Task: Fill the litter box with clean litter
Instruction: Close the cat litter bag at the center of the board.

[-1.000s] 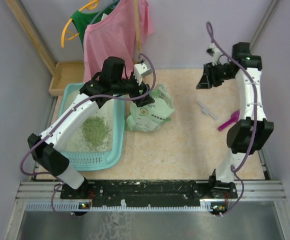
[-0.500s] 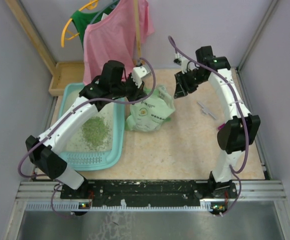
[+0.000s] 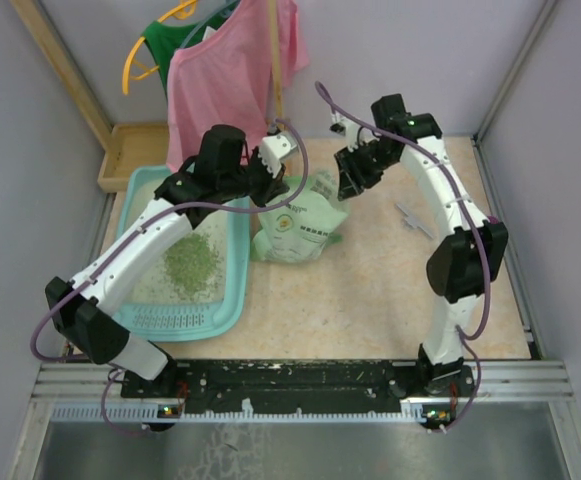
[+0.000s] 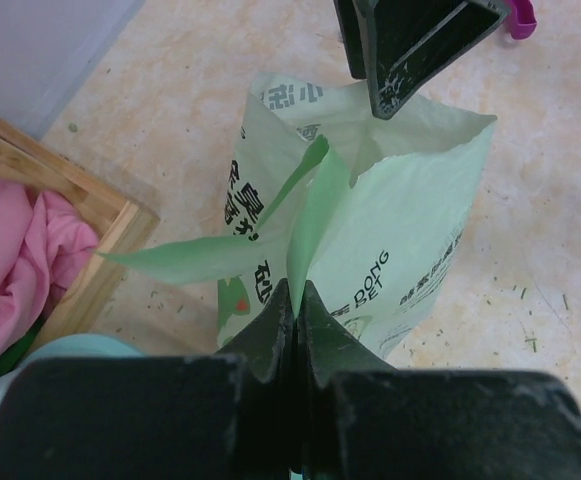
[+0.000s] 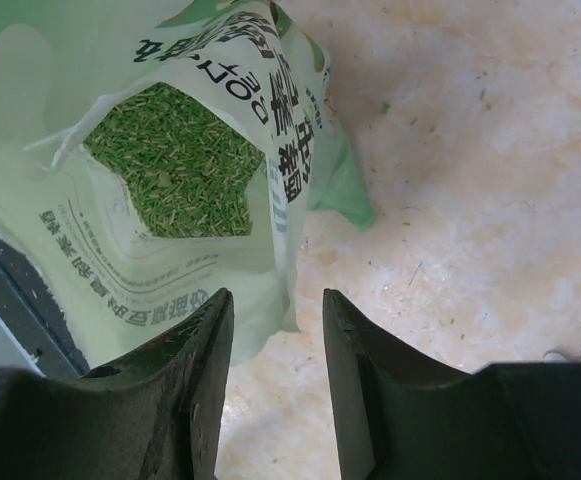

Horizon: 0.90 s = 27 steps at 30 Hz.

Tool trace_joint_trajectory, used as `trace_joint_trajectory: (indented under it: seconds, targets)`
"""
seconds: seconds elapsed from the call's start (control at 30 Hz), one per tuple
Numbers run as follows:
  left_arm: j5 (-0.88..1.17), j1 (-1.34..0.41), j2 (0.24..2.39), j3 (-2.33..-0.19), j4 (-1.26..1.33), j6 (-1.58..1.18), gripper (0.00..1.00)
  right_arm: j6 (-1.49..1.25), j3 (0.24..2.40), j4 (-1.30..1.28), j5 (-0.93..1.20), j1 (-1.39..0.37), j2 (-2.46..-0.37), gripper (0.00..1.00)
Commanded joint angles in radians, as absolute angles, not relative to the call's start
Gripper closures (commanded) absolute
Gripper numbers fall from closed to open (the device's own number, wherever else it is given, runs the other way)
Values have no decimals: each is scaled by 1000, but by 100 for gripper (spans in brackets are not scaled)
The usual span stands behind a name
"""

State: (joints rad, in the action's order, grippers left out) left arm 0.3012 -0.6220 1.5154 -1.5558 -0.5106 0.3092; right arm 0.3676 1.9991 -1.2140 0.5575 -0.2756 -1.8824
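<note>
1. The litter box (image 3: 232, 300) lies on the left of the table (image 3: 370, 290), its slotted grille strip at the near end.
2. A heap of clean litter (image 3: 192, 262) lies on the box's whitish base, nearer the right wall. Much of the base around it is bare.
3. A pale green printed bag (image 3: 305, 225) stands just right of the box, its torn top open.
4. The right wrist view looks down into the bag (image 5: 220, 60), where more green granules (image 5: 175, 165) show.
5. The left gripper (image 4: 295, 300) is pressed together on a thin flap of the bag's (image 4: 400, 230) top edge. In the top view it (image 3: 273, 187) sits at the bag's far-left corner.
6. The right gripper (image 5: 275, 320) is spread, and the right side of the bag's mouth lines up with the gap between its fingers. Whether either finger touches the bag I cannot tell.
7. In the top view the right gripper (image 3: 347, 185) hangs at the bag's far-right corner.
8. A wooden tray (image 3: 130, 150) sits beyond the box, and a pink garment (image 3: 225, 80) hangs above it.
</note>
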Motion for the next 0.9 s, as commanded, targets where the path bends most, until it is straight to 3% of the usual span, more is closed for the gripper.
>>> trace_joint_trajectory:
  seconds: [0.0,0.1,0.17,0.2,0.47,0.7,0.87]
  targets:
    - [272,-621,1476,-1547,-477,311,100,391,1994,-1193,536,-320,-1910,59]
    - [258,-621,1463,-1540,-465,313,100,378,1950,-1157,491,-330,-1913,65]
    - [250,-621,1459,-1542,-460,315,100,354,1932,-1136,442,-330,-1905,94]
    - [244,-621,1459,-1543,-454,312,100,348,1925,-1127,414,-330,-1894,100]
    - [175,-621,1537,-1656,-365,253,100,310,1884,-1077,343,-228,-1686,100]
    - [238,-621,1647,-1891,-337,251,100,440,1922,-1211,326,-127,-1530,100]
    - [268,-623,1676,-1890,-274,237,100,492,1703,-1256,386,-126,-1429,100]
